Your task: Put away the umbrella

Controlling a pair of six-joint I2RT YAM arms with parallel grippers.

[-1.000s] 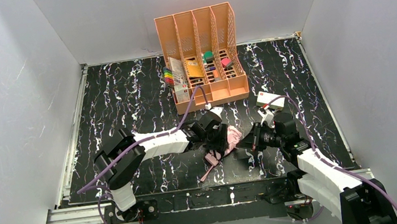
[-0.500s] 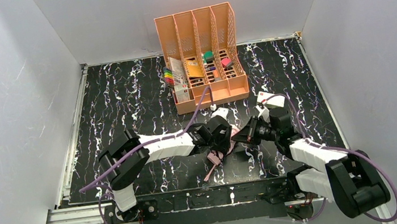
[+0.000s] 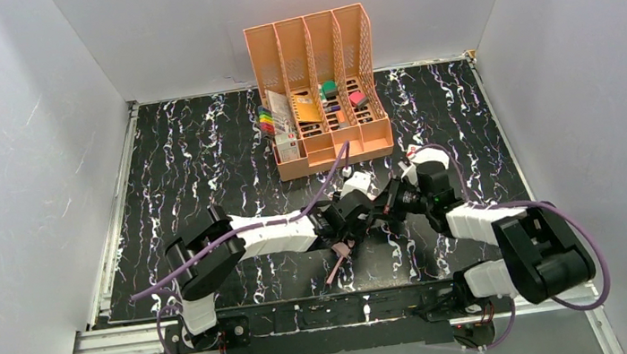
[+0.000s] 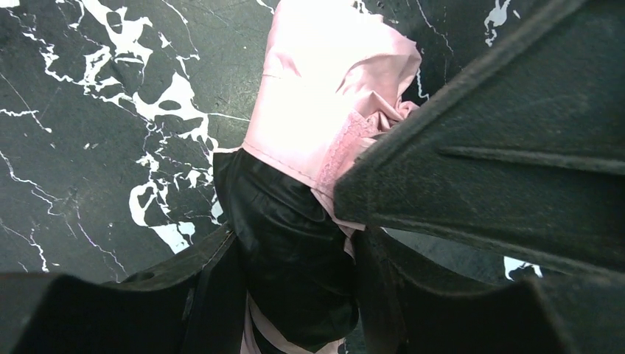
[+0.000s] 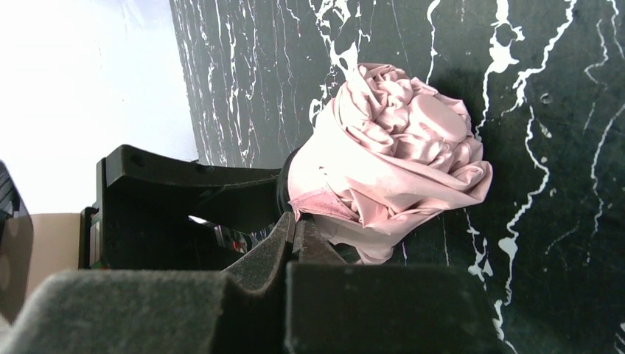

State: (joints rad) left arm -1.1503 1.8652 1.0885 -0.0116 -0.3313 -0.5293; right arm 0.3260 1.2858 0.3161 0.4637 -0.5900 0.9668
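The umbrella (image 5: 398, 147) is a crumpled bundle, pale pink on one side and black on the other, lying on the black marbled table. In the left wrist view my left gripper (image 4: 295, 295) is clamped on its black part (image 4: 295, 243), with the pink fabric (image 4: 324, 88) ahead. My right gripper (image 5: 298, 225) has its jaws pressed together at the edge of a pink tab on the bundle. In the top view both grippers meet over the umbrella, left (image 3: 358, 217) and right (image 3: 384, 207), hiding most of it. Its pink strap (image 3: 337, 263) trails toward the near edge.
The orange desk organiser (image 3: 321, 86) with several small items stands at the back middle, just beyond the grippers. Grey walls enclose the table on three sides. The left arm's purple cable (image 3: 328, 175) loops over toward the organiser.
My left gripper has stayed nearly in place on the umbrella. My right arm has swung left and forward until its gripper meets the bundle.
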